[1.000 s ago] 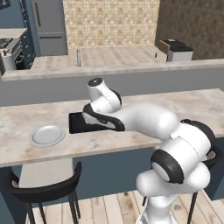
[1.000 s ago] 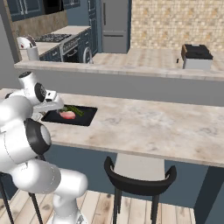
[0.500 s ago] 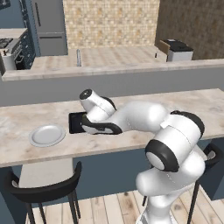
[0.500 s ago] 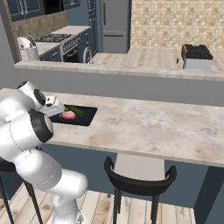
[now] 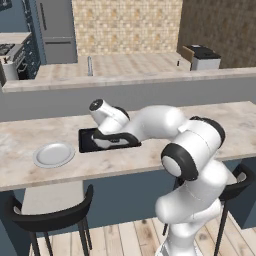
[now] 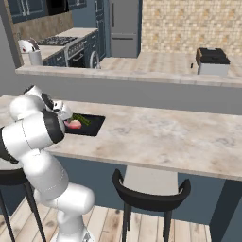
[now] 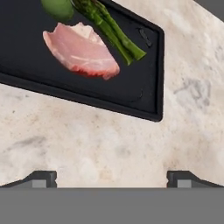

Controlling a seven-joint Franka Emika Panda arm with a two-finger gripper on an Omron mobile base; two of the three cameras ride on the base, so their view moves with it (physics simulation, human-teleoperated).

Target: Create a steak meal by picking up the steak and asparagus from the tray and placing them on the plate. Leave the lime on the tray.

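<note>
The steak (image 7: 81, 50) lies flat on the black tray (image 7: 131, 94), nothing on the plate (image 5: 53, 154) yet. In the hand view it sits ahead of the tool (image 7: 111, 177) and a little to its left, its long axis slanting from upper left to lower right, so a grasp across the short width looks the likelier fit. The asparagus (image 7: 111, 28) runs just beside the steak's far edge on a similar slant, and the lime (image 7: 59, 8) sits at the stalks' far end, close to the meat. The tool stands fully open and empty above bare table (image 7: 109, 140), just short of the tray's near rim. The plate rests on the table to the tray's left, close beside it.
</note>
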